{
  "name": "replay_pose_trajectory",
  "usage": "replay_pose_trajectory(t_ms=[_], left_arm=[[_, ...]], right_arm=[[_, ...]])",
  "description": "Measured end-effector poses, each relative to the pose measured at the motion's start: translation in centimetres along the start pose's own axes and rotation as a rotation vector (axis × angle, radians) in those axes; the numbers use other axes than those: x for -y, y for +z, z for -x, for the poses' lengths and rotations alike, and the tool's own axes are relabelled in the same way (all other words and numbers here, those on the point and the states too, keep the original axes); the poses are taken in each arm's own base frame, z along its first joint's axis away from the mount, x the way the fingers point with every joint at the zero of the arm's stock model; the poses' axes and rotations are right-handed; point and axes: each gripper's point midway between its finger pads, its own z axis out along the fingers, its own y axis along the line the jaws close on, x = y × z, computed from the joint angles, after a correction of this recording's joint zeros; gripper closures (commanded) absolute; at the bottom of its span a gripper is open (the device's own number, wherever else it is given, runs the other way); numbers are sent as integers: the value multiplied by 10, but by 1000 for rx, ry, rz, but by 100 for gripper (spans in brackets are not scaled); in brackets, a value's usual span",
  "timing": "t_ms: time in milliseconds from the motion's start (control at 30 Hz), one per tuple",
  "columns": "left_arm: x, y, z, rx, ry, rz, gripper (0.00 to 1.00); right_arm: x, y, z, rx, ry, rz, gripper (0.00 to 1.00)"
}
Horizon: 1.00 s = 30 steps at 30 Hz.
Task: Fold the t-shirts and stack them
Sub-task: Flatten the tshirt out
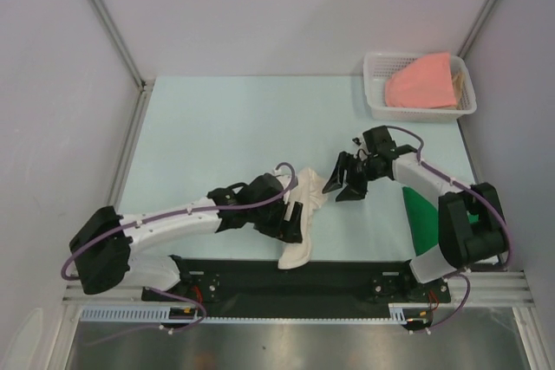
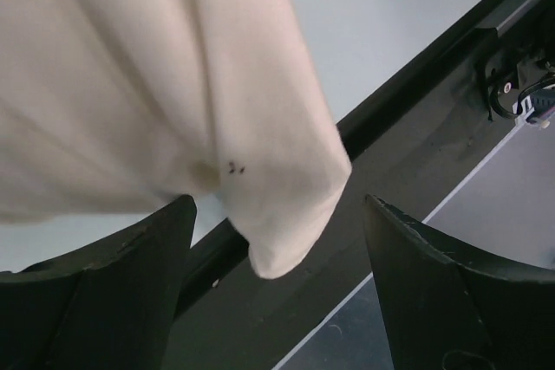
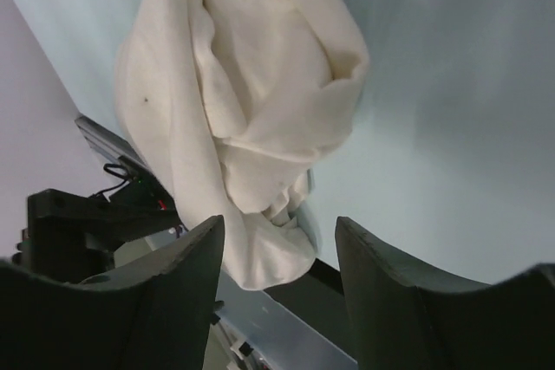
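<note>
The left fingers (image 2: pixel 113 301) stand spread wide, pinching nothing; a corner of the cream-white t-shirt (image 1: pixel 310 190) dips between their tips. The shirt lies bunched near the bench (image 1: pixel 217 127) front edge, between both arms. The right fingers (image 3: pixel 156 301) are spread too, with the bunch just ahead of them. Further right, the dark green t-shirt (image 1: pixel 422 223) lies under the right arm, and the salmon-pink t-shirt (image 1: pixel 423 82) sits in the basket (image 1: pixel 408 113).
</note>
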Motion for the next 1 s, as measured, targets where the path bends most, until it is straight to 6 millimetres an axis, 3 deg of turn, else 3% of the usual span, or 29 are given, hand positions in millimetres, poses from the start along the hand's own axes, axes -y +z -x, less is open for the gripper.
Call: replay_pose_trajectory(t_ms=[133,333,367,400,433,467,500,533,600,700,800,867,933,1000], left_arm=[[9,19,-5,-29,-8,-29,18],[8,34,-11,-61,-33,-23,41],[8,35,-11,-63,-38,-22,46],[7,36,-12,-64,-40,-19,61],[6,36,-12,-63,-49,-14,69],[5,37,-12,-61,-49,-9,77],[4,37,-11,-58,-48,-3,93],[2,37,-11,-54,-50,10,99],[-5,36,-12,-54,-41,46,100],[-18,30,-10,-49,-27,129,100],[-29,6,5,-8,3,244,100],[-29,-24,28,77,29,304,100],[-22,-65,54,182,45,341,100],[-12,-111,78,304,47,352,100]], right_arm=[[1,16,8,-18,10,32,39],[6,34,17,-42,25,39,43],[6,37,18,-46,25,39,50],[7,40,20,-48,25,38,56],[8,43,21,-51,28,35,60],[10,45,23,-52,30,33,70],[11,48,24,-53,32,29,77],[12,50,26,-54,33,26,82],[16,56,32,-52,34,11,100],[22,60,40,-42,28,-22,100],[29,50,49,-18,3,-112,100],[28,29,55,31,-34,-207,100],[20,-6,62,124,-84,-292,100],[-2,-58,66,261,-134,-329,100]])
